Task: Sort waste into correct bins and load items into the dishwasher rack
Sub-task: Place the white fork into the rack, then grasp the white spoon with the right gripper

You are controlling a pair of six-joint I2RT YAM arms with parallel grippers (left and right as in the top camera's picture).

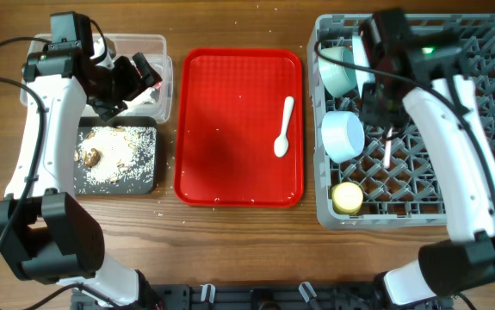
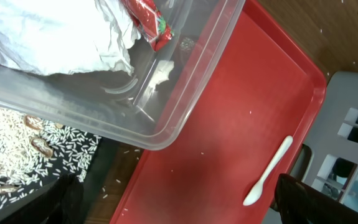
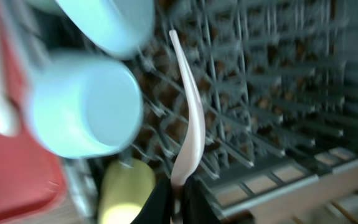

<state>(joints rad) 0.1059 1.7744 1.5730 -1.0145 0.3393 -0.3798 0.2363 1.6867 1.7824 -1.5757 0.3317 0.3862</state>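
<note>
My left gripper (image 1: 131,82) (image 2: 185,211) is open and empty, over the near edge of the clear tub (image 1: 144,41) (image 2: 185,81). The tub holds the crumpled white napkin (image 2: 54,31) and the red wrapper (image 2: 147,22). The black tray (image 1: 148,176) holds brown scraps and rice (image 1: 109,151) (image 2: 17,149). The white spoon (image 1: 284,127) (image 2: 269,171) lies on the red tray (image 1: 230,112). My right gripper (image 1: 381,120) (image 3: 179,186) is shut on the white knife (image 1: 387,153) (image 3: 188,106) over the grey rack (image 1: 479,112) (image 3: 278,68). The rack holds two blue bowls (image 1: 337,69) (image 1: 343,135) and the yellow cup (image 1: 347,197) (image 3: 126,190). I cannot make out the plate.
The red tray sits between the bins and the rack, with its right rim close to the rack wall. Loose rice grains lie on the wood (image 2: 119,180) between the black tray and the red tray. My right arm crosses over the rack's middle.
</note>
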